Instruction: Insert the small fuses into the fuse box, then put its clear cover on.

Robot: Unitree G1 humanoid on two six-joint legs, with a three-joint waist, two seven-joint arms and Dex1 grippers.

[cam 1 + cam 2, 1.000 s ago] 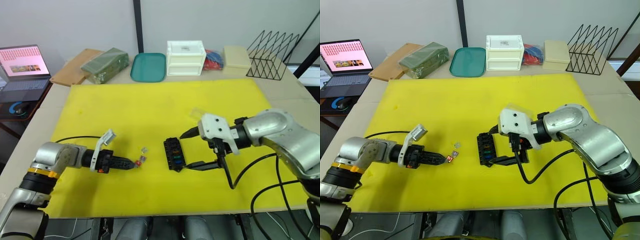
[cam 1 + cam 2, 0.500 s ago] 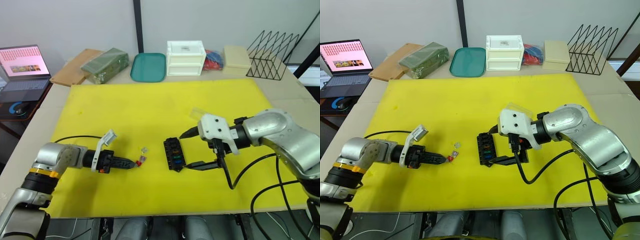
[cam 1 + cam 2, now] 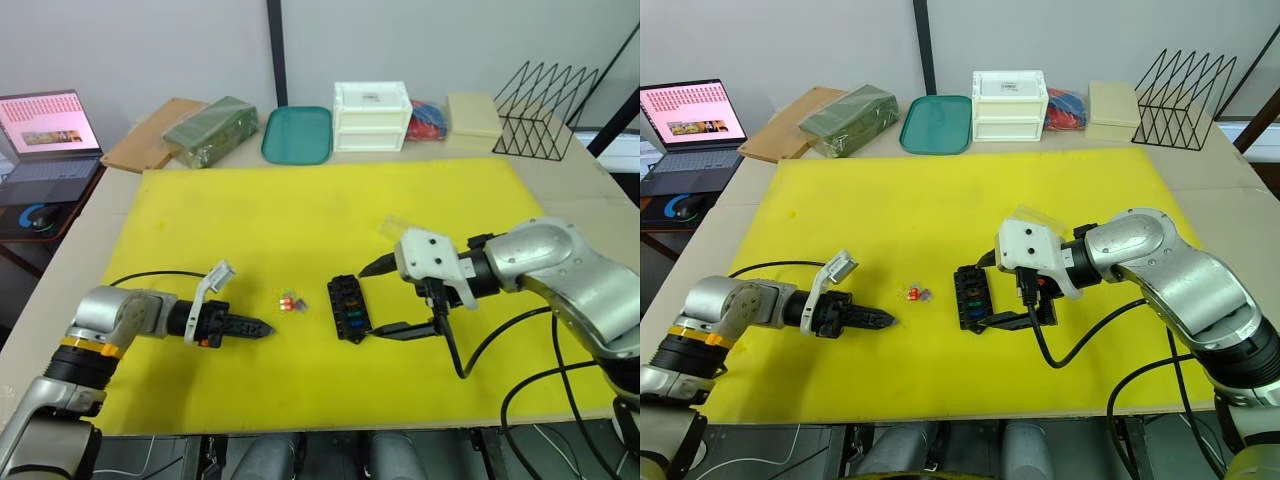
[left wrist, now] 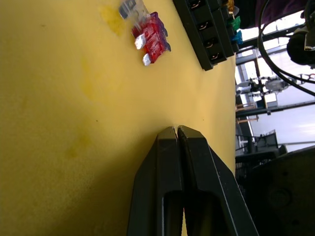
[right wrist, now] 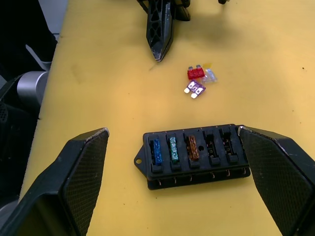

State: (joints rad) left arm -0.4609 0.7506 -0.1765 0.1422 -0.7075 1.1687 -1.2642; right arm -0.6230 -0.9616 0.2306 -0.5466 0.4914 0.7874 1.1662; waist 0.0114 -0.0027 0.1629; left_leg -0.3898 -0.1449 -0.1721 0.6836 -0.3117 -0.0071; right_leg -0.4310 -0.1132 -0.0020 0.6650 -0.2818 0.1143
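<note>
My left pincer [image 4: 176, 129] lies pressed together on the yellow mat, empty; red and purple translucent blade fuses [image 5: 197, 80] wait beside the black slotted fuse box [image 5: 194, 155], which my spread right pincer [image 3: 370, 301] hovers above.

The 2 head eyes looked down over the whole surface [image 3: 300, 200]; both wrist cameras sat close, sharing the loose fuses [image 5: 199, 78].
</note>
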